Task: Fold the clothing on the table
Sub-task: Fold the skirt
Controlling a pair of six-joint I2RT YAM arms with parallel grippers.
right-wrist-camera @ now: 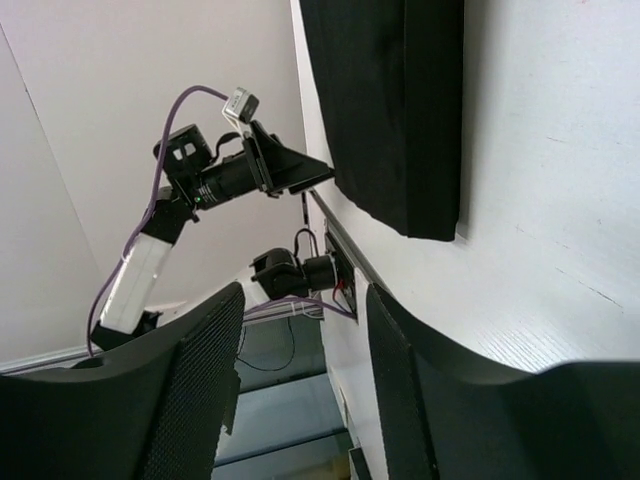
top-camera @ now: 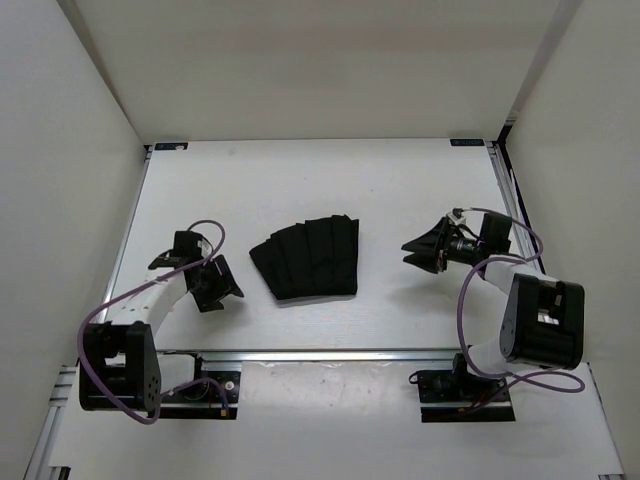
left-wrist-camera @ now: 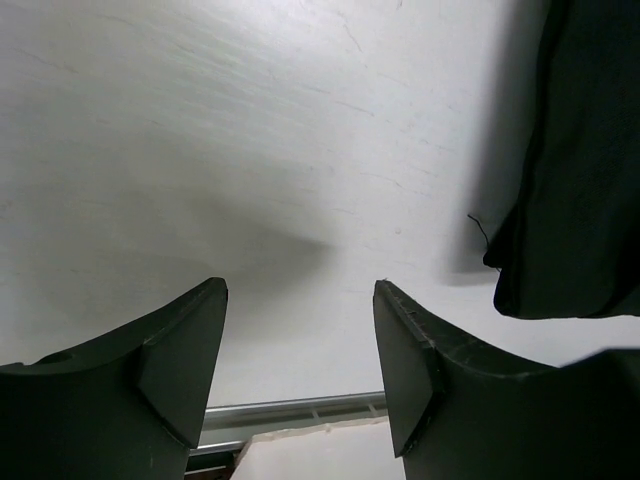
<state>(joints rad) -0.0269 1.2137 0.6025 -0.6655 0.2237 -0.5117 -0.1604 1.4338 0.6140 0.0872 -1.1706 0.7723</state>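
Observation:
The clothing (top-camera: pixel 308 258) is a black pleated garment, folded into a compact fan shape at the middle of the white table (top-camera: pixel 300 180). My left gripper (top-camera: pixel 225 285) hangs open to its left, apart from the fabric. In the left wrist view the left gripper (left-wrist-camera: pixel 300 290) holds nothing, and the clothing (left-wrist-camera: pixel 580 180) fills the upper right. My right gripper (top-camera: pixel 410 252) stands open to the right of the garment, not touching it. The right wrist view has the right gripper (right-wrist-camera: pixel 305 295) empty, with the clothing (right-wrist-camera: pixel 400 100) lying beyond it at the top.
An aluminium rail (top-camera: pixel 300 353) runs along the table's near edge, with both arm bases in front of it. White walls close in the left, back and right sides. The left arm (right-wrist-camera: pixel 220 180) appears in the right wrist view, past the garment.

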